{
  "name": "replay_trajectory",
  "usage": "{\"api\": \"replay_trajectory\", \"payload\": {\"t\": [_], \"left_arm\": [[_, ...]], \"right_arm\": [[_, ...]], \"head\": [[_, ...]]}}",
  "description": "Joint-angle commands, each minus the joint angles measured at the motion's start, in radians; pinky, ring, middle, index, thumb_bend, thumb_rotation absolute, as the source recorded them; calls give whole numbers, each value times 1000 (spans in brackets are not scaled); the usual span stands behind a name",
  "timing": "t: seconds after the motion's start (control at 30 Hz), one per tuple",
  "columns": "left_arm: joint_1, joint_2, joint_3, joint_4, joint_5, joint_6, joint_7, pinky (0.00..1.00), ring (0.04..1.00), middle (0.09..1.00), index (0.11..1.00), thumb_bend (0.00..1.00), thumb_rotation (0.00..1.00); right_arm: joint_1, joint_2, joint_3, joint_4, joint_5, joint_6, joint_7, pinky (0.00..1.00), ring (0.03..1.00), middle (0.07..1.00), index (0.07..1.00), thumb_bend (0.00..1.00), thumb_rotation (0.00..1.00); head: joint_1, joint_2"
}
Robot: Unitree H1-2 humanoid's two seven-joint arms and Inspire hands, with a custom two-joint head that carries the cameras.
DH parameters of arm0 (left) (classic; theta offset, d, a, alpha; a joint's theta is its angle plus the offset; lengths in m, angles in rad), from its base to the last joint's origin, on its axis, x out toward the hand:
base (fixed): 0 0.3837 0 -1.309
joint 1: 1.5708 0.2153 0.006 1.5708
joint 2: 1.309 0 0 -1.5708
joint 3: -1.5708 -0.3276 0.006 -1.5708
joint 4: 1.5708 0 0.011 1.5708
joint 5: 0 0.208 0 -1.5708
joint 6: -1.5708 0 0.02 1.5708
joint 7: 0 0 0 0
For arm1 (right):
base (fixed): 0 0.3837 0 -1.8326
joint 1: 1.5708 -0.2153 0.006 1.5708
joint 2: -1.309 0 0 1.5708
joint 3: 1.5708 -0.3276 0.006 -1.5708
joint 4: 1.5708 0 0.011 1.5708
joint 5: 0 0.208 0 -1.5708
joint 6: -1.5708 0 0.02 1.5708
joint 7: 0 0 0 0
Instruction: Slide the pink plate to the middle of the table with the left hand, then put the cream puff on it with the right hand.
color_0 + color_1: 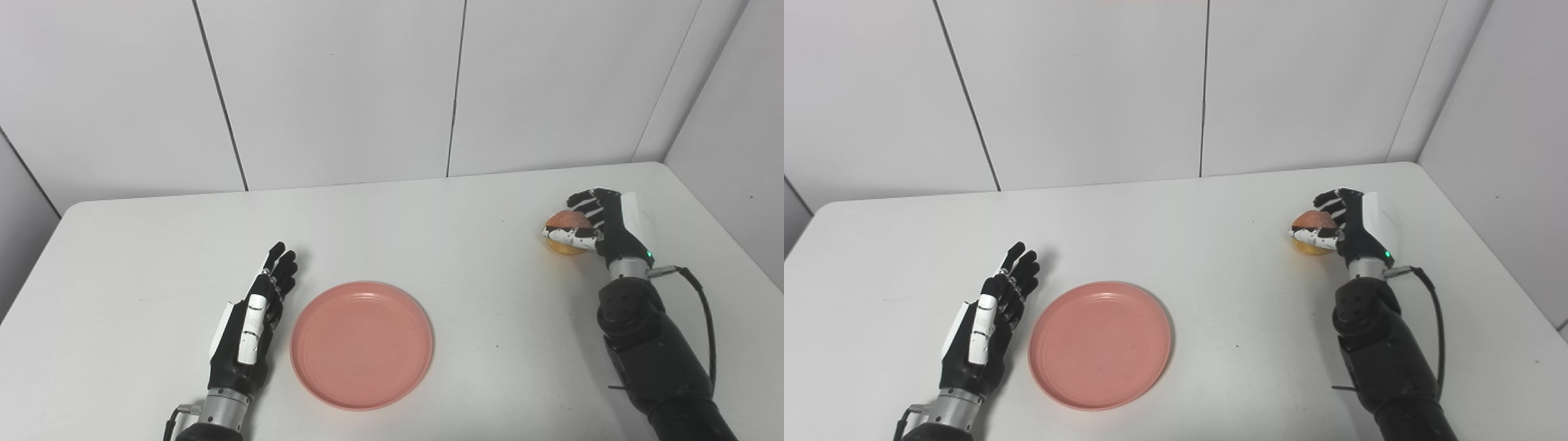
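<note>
At the desk's far right, the right hand (597, 223) grips the cream puff (566, 236); lift gently, centre it over the pink plate (362, 344).

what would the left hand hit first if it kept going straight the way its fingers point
Probably nothing on the table: the left hand lies beside the pink plate, fingers aimed away toward the back wall, so it would pass the plate's left rim. Bare tabletop lies ahead, though depth is uncertain.
</note>
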Motion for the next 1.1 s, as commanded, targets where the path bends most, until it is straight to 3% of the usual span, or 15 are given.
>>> {"api": "replay_trajectory", "payload": {"t": [0.0,0.03,0.17,0.27,0.37,0.57,0.9,1.07], "left_arm": [[51,2,-9,0,9,13,-5,1000,990,984,969,606,1000],[53,1,-11,-7,12,20,-3,1000,992,989,975,607,1000],[55,-6,-17,-12,16,17,1,1000,995,995,984,606,1000],[58,-13,-18,-11,19,12,2,1000,996,996,984,598,1000],[61,-17,-23,-15,38,14,11,1000,994,997,986,597,1000],[72,-31,-35,-45,64,33,23,1000,1000,1000,997,581,1000],[82,-52,-39,-58,97,39,48,1000,995,1000,993,574,1000],[87,-53,-45,-65,105,44,53,1000,1000,1000,1000,562,1000]], "right_arm": [[-17,-8,-13,-98,3,-6,6,342,402,493,525,512,0],[-12,-4,-13,-130,3,2,12,284,374,484,527,510,0],[2,14,-14,-229,5,12,39,229,345,469,535,506,0],[11,30,-16,-296,17,18,68,183,435,424,520,513,0],[19,46,-15,-353,24,22,95,258,387,463,541,508,0],[43,81,3,-449,25,6,140,356,407,492,531,511,0],[89,129,68,-472,79,-150,189,383,416,498,516,512,0],[116,151,114,-500,67,-172,219,382,424,487,519,513,0]], "head": [[14,-4],[14,-4],[38,-5],[66,-9],[78,-8],[124,-16],[154,-30],[161,-35]]}}
